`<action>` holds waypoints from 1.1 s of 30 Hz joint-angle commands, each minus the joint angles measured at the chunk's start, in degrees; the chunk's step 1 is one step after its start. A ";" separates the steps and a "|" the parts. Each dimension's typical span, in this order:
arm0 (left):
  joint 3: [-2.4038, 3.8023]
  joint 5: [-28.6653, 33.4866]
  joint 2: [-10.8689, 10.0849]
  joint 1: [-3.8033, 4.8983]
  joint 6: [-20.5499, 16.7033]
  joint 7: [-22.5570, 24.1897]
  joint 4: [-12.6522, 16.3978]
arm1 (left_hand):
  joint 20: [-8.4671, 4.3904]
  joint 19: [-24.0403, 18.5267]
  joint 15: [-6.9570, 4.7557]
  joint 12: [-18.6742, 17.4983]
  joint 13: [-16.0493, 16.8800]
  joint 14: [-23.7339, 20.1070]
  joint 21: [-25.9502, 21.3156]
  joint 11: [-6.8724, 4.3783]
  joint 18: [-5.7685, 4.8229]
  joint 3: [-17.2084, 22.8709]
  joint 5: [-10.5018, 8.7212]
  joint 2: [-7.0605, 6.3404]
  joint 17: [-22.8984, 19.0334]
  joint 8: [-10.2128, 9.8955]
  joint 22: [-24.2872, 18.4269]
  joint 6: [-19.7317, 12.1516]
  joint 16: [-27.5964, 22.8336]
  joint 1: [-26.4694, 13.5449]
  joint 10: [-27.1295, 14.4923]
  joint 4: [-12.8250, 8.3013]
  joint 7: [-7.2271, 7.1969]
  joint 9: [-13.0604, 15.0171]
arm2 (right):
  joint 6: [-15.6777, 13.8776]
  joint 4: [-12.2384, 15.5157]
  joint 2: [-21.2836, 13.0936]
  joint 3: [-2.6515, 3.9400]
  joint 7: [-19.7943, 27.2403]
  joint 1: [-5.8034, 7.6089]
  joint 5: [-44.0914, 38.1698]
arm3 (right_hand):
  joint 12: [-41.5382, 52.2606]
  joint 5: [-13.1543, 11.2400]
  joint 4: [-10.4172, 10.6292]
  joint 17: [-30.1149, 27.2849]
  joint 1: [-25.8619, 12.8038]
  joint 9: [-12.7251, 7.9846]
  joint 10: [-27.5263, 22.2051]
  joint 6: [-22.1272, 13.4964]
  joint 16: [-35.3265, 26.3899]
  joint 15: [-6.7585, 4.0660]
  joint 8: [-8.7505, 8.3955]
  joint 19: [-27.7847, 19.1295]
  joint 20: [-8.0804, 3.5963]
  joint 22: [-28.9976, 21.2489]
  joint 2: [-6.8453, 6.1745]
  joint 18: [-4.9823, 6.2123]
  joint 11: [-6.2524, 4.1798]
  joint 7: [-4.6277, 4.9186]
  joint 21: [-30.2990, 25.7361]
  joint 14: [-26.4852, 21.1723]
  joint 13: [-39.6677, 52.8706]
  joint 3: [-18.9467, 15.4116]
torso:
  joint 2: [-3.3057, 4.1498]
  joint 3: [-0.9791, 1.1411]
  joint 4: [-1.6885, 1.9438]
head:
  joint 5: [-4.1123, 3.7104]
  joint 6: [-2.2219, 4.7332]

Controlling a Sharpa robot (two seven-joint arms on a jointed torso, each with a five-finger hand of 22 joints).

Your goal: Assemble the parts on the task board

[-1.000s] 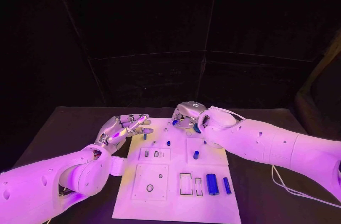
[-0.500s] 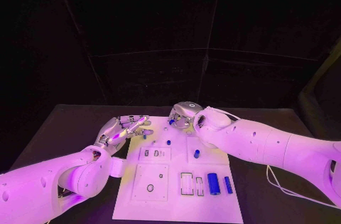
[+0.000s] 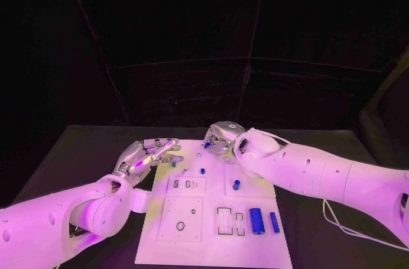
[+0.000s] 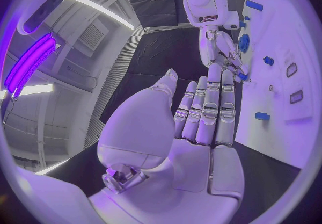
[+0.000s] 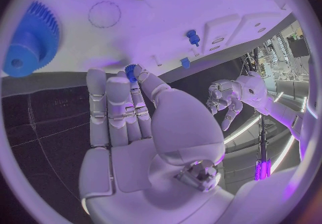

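Your right hand (image 3: 223, 136) is hovering over the far end of the white board (image 3: 213, 245), pinching a small blue part (image 5: 131, 69) between thumb and fingertips. Your left hand (image 3: 146, 153) is waiting at the board's far left corner with its fingers stretched out straight and apart, holding nothing.

Judging by what is showing, you are partway through. Some blue pieces are already standing upright on the board: a peg (image 3: 235, 185) near the middle, a smaller one (image 3: 202, 171) just beyond it, and a gear (image 5: 30, 38) seated at the far end. Two blue cylinders (image 3: 255, 220) are lying side by side near the board's closer right edge, apparently waiting their turn, and several slots (image 3: 223, 220) beside them are looking unfilled. The pinched part has yet to be seated.
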 commanded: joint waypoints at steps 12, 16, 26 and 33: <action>0.06 -0.29 0.10 0.10 0.75 0.13 -0.22 | -0.06 0.30 0.17 -0.14 -0.09 -0.09 -0.12 0.28 0.79 0.00 0.15 0.37 0.11 -0.24 -0.08 -0.08 -0.15 0.46 -0.10 -0.38 0.32 -0.09 | -3.55 0.63 0.19 0.15 -0.38 0.16 -0.68 | -0.11 0.43 0.07 0.09 -0.39 0.12 -0.29 0.28 0.51 -0.03 0.35 -0.16 0.30 0.17 -0.44 -0.20 0.00 0.13 0.40 -0.45 0.03 0.88 | 0.26 0.02 0.17 | 0.00 0.18; 0.06 -0.29 0.09 0.11 0.75 0.11 -0.21 | -0.06 0.30 0.17 -0.14 -0.09 -0.09 -0.12 0.28 0.79 0.00 0.15 0.37 0.11 -0.24 -0.08 -0.08 -0.15 0.46 -0.10 -0.38 0.32 -0.09 | -2.63 0.29 0.55 0.17 -0.60 0.16 -0.69 | -0.11 0.42 0.09 0.10 -0.44 0.12 -0.28 0.29 0.55 -0.03 0.35 -0.17 0.30 0.16 -0.54 -0.19 0.01 0.14 0.42 -0.45 0.03 0.96 | 0.32 0.00 0.15 | -0.02 0.19; 0.06 -0.29 0.19 0.17 0.81 0.09 -0.25 | -0.05 0.31 0.17 -0.18 -0.09 -0.11 -0.14 0.28 0.79 0.03 0.15 0.39 0.15 -0.28 -0.10 -0.10 -0.17 0.56 -0.12 -0.48 0.31 -0.09 | -1.06 -0.64 1.41 0.18 -0.97 0.17 -0.85 | -0.13 0.28 0.20 0.07 -0.62 0.12 -0.29 0.27 0.59 -0.02 0.32 -0.21 0.30 0.16 -0.78 -0.20 0.04 0.16 0.45 -0.48 0.02 1.13 | 0.39 0.07 0.25 | -0.08 0.25; 0.06 -0.29 0.19 0.20 0.80 0.05 -0.34 | -0.05 0.31 0.17 -0.18 -0.09 -0.11 -0.14 0.28 0.79 0.03 0.15 0.39 0.15 -0.28 -0.10 -0.10 -0.17 0.56 -0.12 -0.48 0.31 -0.09 | 1.15 -0.90 1.83 0.18 -1.20 0.17 -1.09 | -0.17 0.01 0.37 -0.08 -0.87 0.10 -0.36 0.20 0.57 0.02 0.27 -0.34 0.32 0.07 -1.14 -0.18 0.06 0.19 0.46 -0.55 0.01 1.42 | 0.45 0.08 0.16 | -0.02 0.22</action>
